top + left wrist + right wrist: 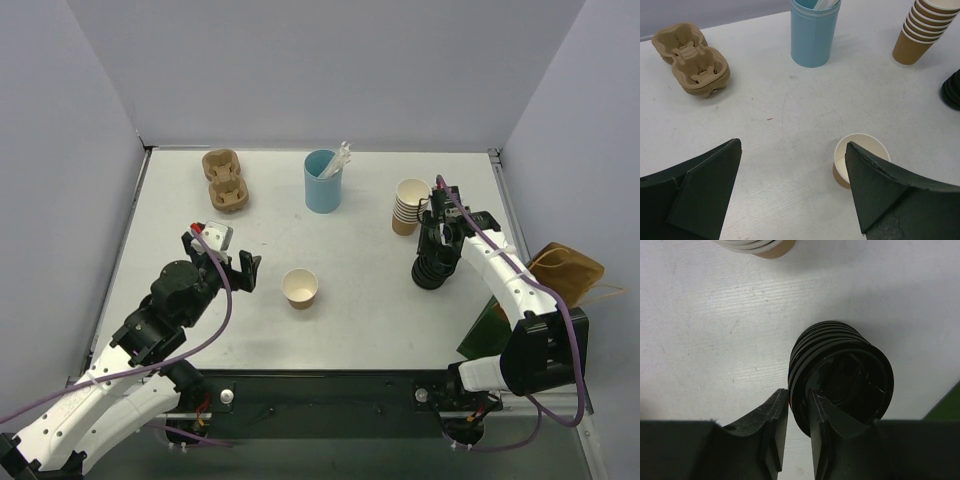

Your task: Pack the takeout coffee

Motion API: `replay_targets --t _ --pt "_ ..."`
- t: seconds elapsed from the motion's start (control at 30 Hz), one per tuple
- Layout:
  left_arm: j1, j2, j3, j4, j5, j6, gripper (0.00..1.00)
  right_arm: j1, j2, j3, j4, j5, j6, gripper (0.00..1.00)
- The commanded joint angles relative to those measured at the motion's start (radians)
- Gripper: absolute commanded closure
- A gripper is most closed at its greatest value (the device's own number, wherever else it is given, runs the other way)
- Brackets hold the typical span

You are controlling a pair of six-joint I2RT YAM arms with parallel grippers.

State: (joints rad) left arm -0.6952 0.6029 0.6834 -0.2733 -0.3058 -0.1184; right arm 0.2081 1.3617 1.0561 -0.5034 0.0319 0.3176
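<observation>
Top external view: a tall light-blue cup (322, 185) at upper centre holds white sticks (340, 158) that lean right. Right of it stands a stack of cream paper cups (408, 205), and at upper left lie stacked brown pulp cup carriers (224, 180), their wells bare. The pale grey surface (360, 325) is enclosed by plain lilac-grey walls (300, 70). A brown paper bag (568, 270) and a dark green bag (490, 328) sit at the right edge. The small tan-brown paper cup (300, 288) stands upright at the centre, its mouth open and its inside cream. The left gripper (226, 262) is just left of it with fingers spread wide. The right gripper (436, 255) points down onto a stack of round black plastic lids (428, 277) at centre right.

Left wrist view: the paper cup (860, 155) sits at lower right, partly behind one dark finger (890, 195). The gripper's fingers are wide apart and hold nothing.

Right wrist view: the lid stack (840, 375) fills the centre. The gripper is closed on the rim at the top of the stack, one finger (772, 415) outside and the other inside.
</observation>
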Motion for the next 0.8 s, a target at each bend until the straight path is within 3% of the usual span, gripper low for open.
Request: replay_targets --t 0.0,0.77 --pt "-0.006 -0.011 0.025 0.037 0.008 0.010 0.06 -0.010 -0.013 -0.015 -0.001 0.003 0.005 0.76" --pt "-0.006 -0.034 0.016 0.048 0.022 0.019 0.06 -0.010 -0.073 0.024 -0.035 0.002 -0.002 0.83"
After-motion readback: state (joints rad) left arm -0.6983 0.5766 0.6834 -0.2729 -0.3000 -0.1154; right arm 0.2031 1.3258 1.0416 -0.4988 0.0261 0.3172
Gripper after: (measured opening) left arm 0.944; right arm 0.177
